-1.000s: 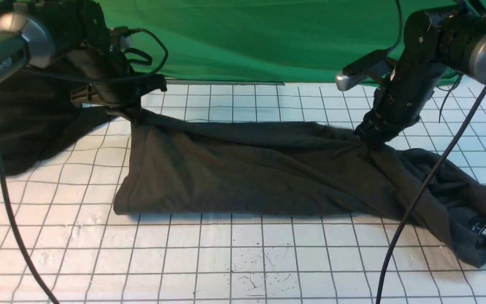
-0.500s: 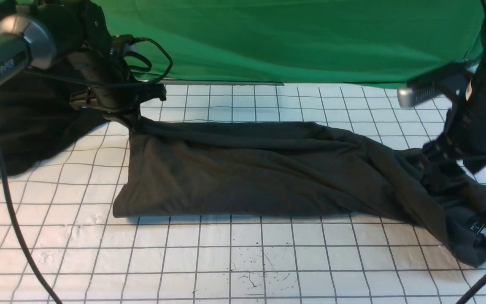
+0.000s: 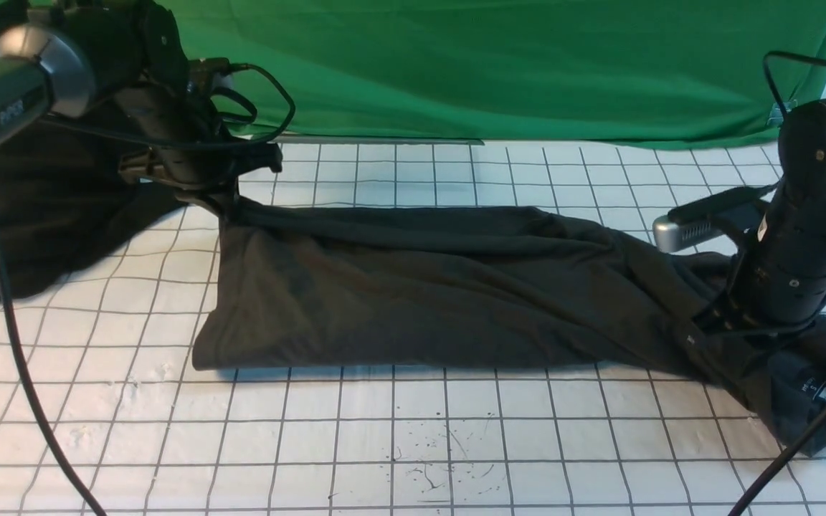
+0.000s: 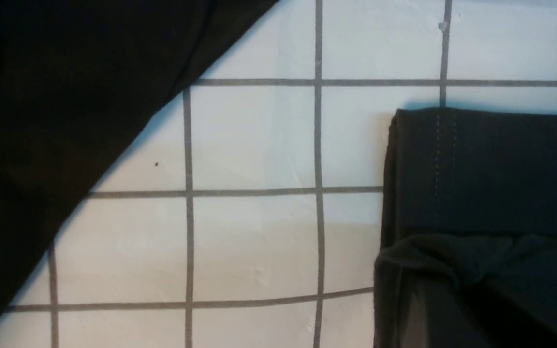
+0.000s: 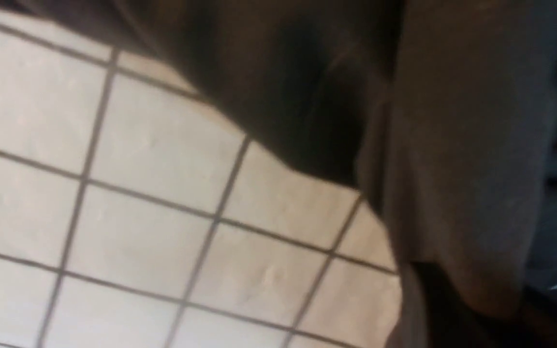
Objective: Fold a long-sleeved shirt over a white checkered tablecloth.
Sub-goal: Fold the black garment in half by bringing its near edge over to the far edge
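Garment under inspection: long-sleeved shirt (image 3: 420, 287), charcoal, is lying as a long bunched band on white checkered tablecloth (image 3: 420, 437), stretching btwn the two pincers. Left pincer (image 3: 225, 195) is clenching the shirt's far corner, w/ fabric peaking up at its tips. Hem (image 4: 486, 169) w/ twin stitch lines is showing in left wrist view, lying flat on the grid. Right pincer (image 3: 727, 328) is standing planted in the crumpled collar end. Its tips are sitting buried in folds, not shut, but cannot tell whether closing or released. Neck label (image 3: 825, 395) is lying just beside right pincer, on its outer side, nearer the camera. Right wrist view is showing only blurred dark fabric over squares. Second dark garment (image 3: 54, 215) is lying outboard of left pincer. Green backdrop (image 3: 492, 64) is hanging behind both pincers. Cables (image 3: 22, 373) are trailing across the cloth by each arm.
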Robot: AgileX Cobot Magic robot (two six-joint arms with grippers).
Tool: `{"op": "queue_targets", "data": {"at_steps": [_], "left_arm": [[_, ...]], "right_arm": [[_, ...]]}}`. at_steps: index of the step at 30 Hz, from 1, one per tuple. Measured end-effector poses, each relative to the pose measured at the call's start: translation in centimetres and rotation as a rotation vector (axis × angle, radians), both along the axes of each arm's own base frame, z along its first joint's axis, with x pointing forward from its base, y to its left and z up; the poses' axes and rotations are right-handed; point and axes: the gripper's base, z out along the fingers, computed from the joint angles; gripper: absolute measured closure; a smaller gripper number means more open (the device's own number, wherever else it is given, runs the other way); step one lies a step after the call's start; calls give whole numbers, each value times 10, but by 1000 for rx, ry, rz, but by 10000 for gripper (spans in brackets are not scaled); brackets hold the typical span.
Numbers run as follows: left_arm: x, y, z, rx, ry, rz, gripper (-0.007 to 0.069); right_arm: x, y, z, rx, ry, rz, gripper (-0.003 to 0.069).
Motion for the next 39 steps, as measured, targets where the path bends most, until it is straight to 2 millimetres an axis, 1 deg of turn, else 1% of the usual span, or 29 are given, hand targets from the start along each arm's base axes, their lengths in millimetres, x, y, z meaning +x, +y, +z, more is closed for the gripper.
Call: {"op": "queue_targets", "data": {"at_steps": [1,2,7,8,9,10,13,16,17,18,19,21,22,23,24,26,28,29,30,31,32,33,34,35,36,37,38,39], "left_arm": [[0,0,0,1,0,0,594],[0,0,0,1,0,0,594],[2,0,1,2,-21,-4,594],[2,0,1,3,-27,-4,594],[3,0,1,3,-32,-4,594],[3,0,2,1,-42,-5,594],[6,-1,3,-9,-68,-3,594],[8,-1,4,-14,-99,-3,594],[9,-1,4,-15,-111,-2,594],[9,-1,4,-15,-111,-2,594],[10,-1,5,-17,-129,-2,594],[12,-2,6,-19,-147,-2,594],[13,-2,7,-20,-159,-1,594],[13,-2,7,-20,-161,-1,593],[14,-2,8,-22,-176,-1,587],[16,-2,8,-23,-193,0,568],[16,-2,8,-24,-201,-1,538],[17,-2,9,-23,-211,-1,477],[17,-2,9,-19,-218,-4,433],[18,-2,9,-16,-220,-5,424],[19,-1,11,5,-243,-13,333],[19,0,13,16,-250,-17,281],[19,0,14,18,-252,-18,281],[18,0,19,25,-252,-20,213],[17,1,24,25,-245,-17,173],[14,1,32,20,-231,-13,146],[8,0,44,3,-189,-9,134],[8,0,45,2,-192,-8,135]], "right_arm": [[1,-5,4,-11,-13,3,640],[2,-7,5,-13,-17,-1,642],[25,-58,27,-50,-118,-94,650],[31,-71,29,-53,-132,-117,650],[37,-79,32,-54,-149,-131,650],[43,-89,31,-56,-155,-149,650],[63,-101,29,-59,-177,-160,650],[80,-104,19,-66,-176,-130,642],[84,-104,14,-65,-173,-123,634],[85,-104,13,-65,-172,-122,629],[92,-105,8,-67,-181,-115,598],[100,-106,4,-79,-208,-105,541],[104,-107,2,-86,-230,-99,501],[106,-107,2,-86,-240,-97,493],[110,-107,2,-92,-270,-91,428],[115,-108,4,-96,-320,-85,337],[117,-108,7,-100,-343,-85,282],[120,-109,14,-105,-364,-96,237],[120,-109,15,-105,-365,-102,227],[120,-109,17,-105,-365,-106,225],[120,-110,28,-104,-373,-132,216],[120,-110,36,-100,-372,-159,215],[119,-110,39,-99,-370,-166,215],[116,-111,53,-93,-373,-205,218],[113,-110,64,-86,-365,-226,229],[108,-110,74,-84,-347,-235,246],[100,-108,88,-72,-331,-239,290],[98,-107,89,-69,-328,-237,309]]}}
